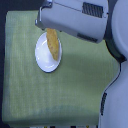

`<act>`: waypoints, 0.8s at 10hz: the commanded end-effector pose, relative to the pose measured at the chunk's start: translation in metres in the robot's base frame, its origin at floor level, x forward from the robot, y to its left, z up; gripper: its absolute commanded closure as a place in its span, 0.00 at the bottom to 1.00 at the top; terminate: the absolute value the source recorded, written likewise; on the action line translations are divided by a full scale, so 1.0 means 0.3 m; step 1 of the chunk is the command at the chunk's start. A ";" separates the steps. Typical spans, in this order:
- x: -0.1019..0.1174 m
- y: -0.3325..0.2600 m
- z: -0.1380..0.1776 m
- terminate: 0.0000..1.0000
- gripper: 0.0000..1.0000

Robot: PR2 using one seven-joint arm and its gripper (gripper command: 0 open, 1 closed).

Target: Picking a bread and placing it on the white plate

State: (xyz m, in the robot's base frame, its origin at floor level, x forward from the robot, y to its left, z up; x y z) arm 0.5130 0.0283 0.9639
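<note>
One bread (pixel 52 44), long axis upright in the exterior view, over the white plate (pixel 42 56), directly below your gripper (pixel 49 28); its grip you cannot tell.

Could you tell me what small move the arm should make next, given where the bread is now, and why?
Probably open the fingers and lift straight up. The bread already lies over the white plate, its lower end near the plate's right rim, while its upper end disappears under the gripper. Whether the fingers are gripping it is hidden by the arm, so a slow release seems safest.
</note>
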 end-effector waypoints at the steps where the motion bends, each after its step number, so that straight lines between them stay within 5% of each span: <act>1: -0.056 -0.336 0.038 0.00 0.00; 8: -0.098 -0.804 0.006 0.00 0.00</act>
State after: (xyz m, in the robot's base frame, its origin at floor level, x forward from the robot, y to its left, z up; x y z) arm 0.4889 -0.1404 0.9707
